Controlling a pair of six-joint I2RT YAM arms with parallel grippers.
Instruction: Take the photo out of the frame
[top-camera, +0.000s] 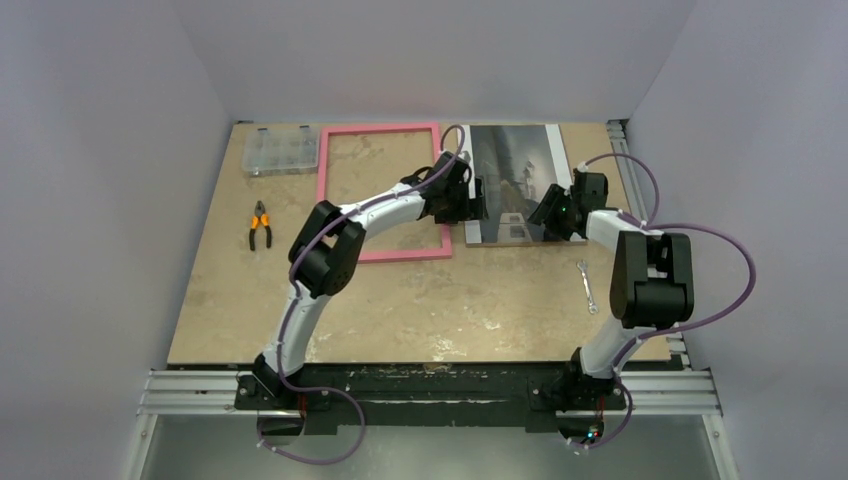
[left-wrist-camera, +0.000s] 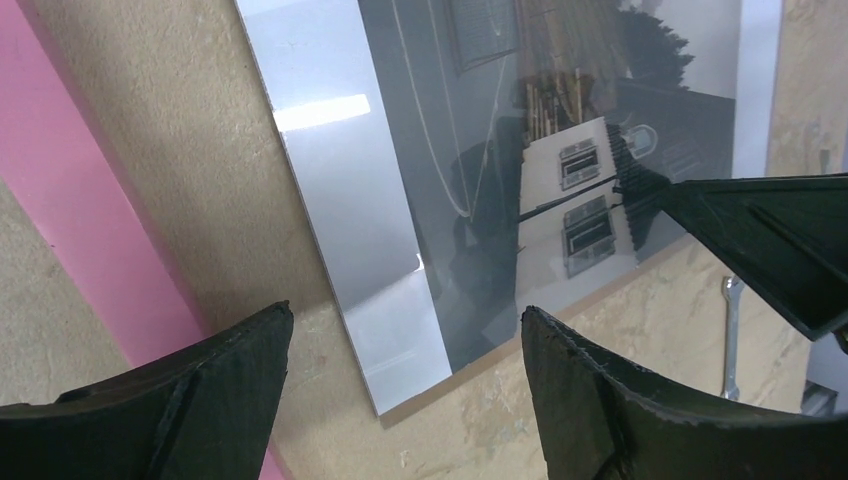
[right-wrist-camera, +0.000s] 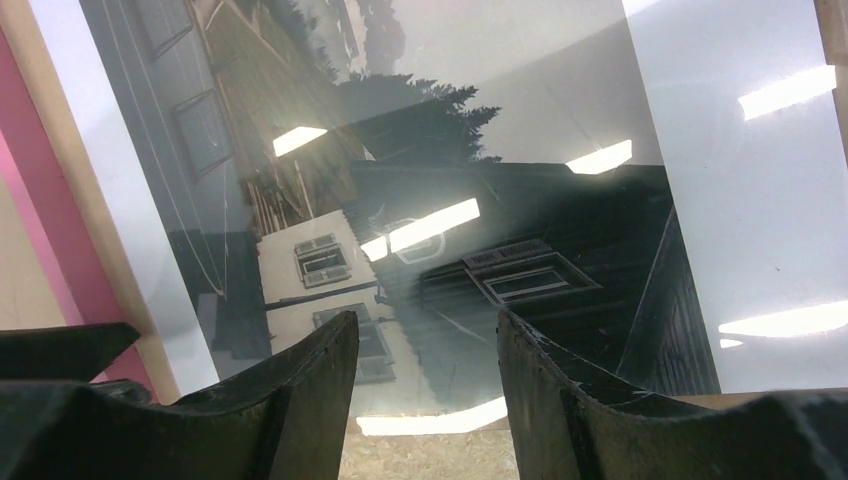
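The pink frame (top-camera: 322, 190) lies flat on the table, with table surface showing through its opening. The photo (top-camera: 512, 165), a glossy dark print with white bands, lies face up just right of the frame on a brown backing board (left-wrist-camera: 570, 315). My left gripper (top-camera: 481, 206) is open over the photo's left near corner (left-wrist-camera: 405, 315), empty. My right gripper (top-camera: 546, 214) is open over the photo's near edge (right-wrist-camera: 427, 318), empty. The photo (right-wrist-camera: 500, 150) fills the right wrist view, with the frame (right-wrist-camera: 40, 200) at its left. The frame's edge (left-wrist-camera: 70, 220) shows in the left wrist view.
A clear plastic compartment box (top-camera: 281, 150) stands at the back left. Orange-handled pliers (top-camera: 260, 225) lie left of the frame. A small wrench (top-camera: 588, 285) lies on the table near the right arm. Walls close in the table on three sides.
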